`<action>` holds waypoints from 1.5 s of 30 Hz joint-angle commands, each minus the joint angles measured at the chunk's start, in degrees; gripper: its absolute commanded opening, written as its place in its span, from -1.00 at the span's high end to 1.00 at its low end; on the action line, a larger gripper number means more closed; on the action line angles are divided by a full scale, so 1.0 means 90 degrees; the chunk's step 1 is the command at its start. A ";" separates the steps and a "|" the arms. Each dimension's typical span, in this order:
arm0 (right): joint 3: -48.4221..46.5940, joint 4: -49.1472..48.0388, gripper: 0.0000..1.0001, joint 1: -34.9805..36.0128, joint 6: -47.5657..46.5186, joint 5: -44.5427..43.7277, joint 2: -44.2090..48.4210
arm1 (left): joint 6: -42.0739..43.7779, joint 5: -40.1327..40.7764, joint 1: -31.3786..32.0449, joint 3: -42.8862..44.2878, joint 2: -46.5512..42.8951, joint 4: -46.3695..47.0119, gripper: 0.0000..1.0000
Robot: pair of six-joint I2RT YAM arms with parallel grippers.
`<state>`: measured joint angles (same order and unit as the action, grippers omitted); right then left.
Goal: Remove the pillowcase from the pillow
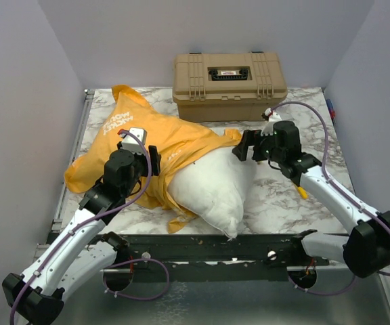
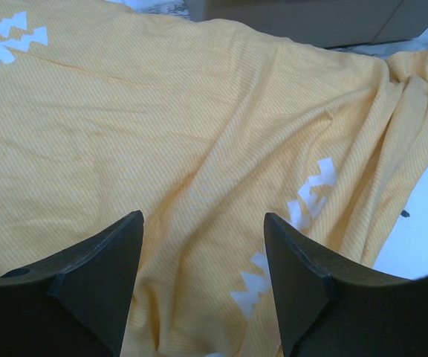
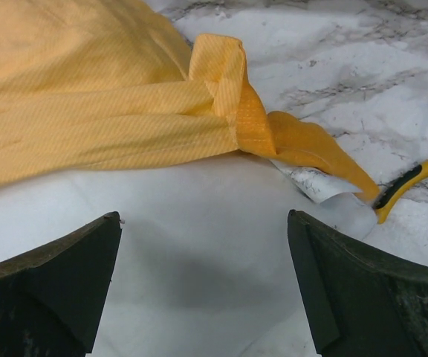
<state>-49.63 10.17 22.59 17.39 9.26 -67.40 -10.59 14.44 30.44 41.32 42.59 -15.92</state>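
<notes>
Marble-top table [image 1: 303,196], grey walls, tan toolbox [image 1: 229,84] at the far edge: the pillowcase [image 1: 161,135] is approx. half off. Its orange-yellow cloth is bunched to the left and far side, while the white pillow [image 1: 212,189] pokes out bare toward the near-right, one corner almost at the table's near edge.

Step in hand, by the look of it: re-gripping for the next pull, w/ neither arm holding anything. The left gripper [image 2: 201,245] hangs over the case's lettered side, jaws spread, only cloth and white lettering [image 2: 303,201] btwn and beyond them; contact w/ the cloth can't be told. The right gripper [image 3: 203,217] is also spread and empty, poised over bare pillow, w/ the case's rolled hem [image 3: 221,97] lying just beyond its fingertips.

Next move prob. calls for one arm to pin the pillow's bare end and the other to pinch cloth and drag it away to the far-left. The right jaws would need only the hem, not the stuffing beneath. The thin cloth should pinch easily but may stretch before it slides.
</notes>
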 commanded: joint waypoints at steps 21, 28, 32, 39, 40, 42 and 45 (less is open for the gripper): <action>0.0817 -0.1452 0.99 0.0226 0.0135 0.3134 -0.0873 | -0.0160 -0.2462 -0.0019 0.2239 0.2716 -0.0114 -0.36; 0.0662 -0.1239 0.99 0.0337 0.0008 0.2995 -0.0696 | 0.0050 -0.2707 0.0509 0.3683 0.4192 -0.0569 -0.35; 0.0582 -0.1149 0.99 0.0477 -0.0043 0.2903 -0.0669 | 0.0486 -0.2169 0.1019 0.4315 0.4898 -0.0879 -0.36; 0.0493 -0.0985 0.99 0.0720 -0.0115 0.2693 -0.0545 | 0.0875 -0.0806 0.1496 0.4911 0.6020 -0.1529 -0.35; 0.0487 -0.0954 0.99 0.0760 -0.0119 0.2663 -0.0535 | 0.0897 -0.0751 0.1535 0.4874 0.6104 -0.1531 -0.35; 0.0489 -0.0907 0.99 0.0813 -0.0136 0.2623 -0.0503 | 0.0921 -0.0674 0.1635 0.4764 0.6213 -0.1536 -0.33; 0.0499 -0.0809 0.99 0.0838 -0.0161 0.2556 -0.0430 | 0.0924 -0.0676 0.1704 0.4599 0.6292 -0.1541 -0.12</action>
<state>-43.64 0.78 28.99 17.02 32.42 -73.06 -3.79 4.62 44.88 84.27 98.63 -27.46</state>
